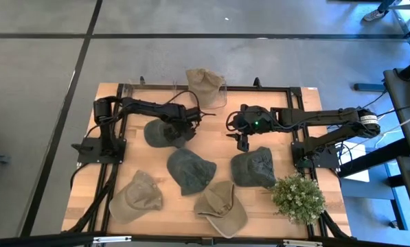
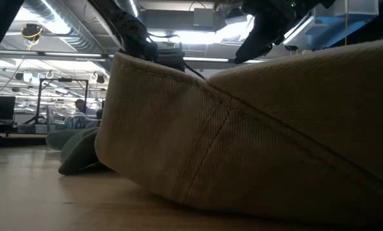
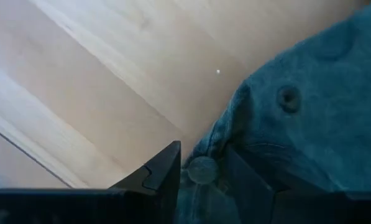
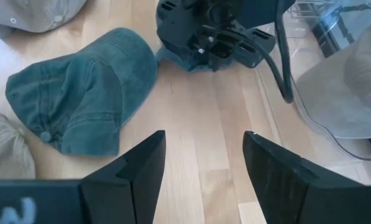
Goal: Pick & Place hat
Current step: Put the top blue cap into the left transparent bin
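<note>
Several caps lie on the wooden table. My left gripper (image 1: pixel 186 122) points down at the far right edge of a blue-green denim hat (image 1: pixel 162 133). It is open, one finger on each side of the hat's top button (image 3: pixel 202 169). My right gripper (image 1: pixel 240 139) hangs open above bare wood right of centre, with nothing between its fingers (image 4: pixel 204 140). In the right wrist view, the left gripper (image 4: pixel 213 37) covers most of that hat (image 4: pixel 171 60). A tan hat (image 1: pixel 205 84) sits in a clear holder at the far edge. My left gripper comes at the denim hat from above, pointing down, its fingers on either side of the cloth around the top button (image 3: pixel 205 180). One finger (image 3: pixel 166 177) stands over bare wood beside the hat's edge, the other (image 3: pixel 250 186) over the cloth. Whether they touch the hat, I cannot tell.
A dark teal cap (image 1: pixel 189 170) lies mid-table and a dark grey-green one (image 1: pixel 254 167) to its right. Two khaki caps (image 1: pixel 137 195) (image 1: pixel 222 206) lie near the front edge; one fills the low view (image 2: pixel 255 135). A potted plant (image 1: pixel 298 199) stands at the front right.
</note>
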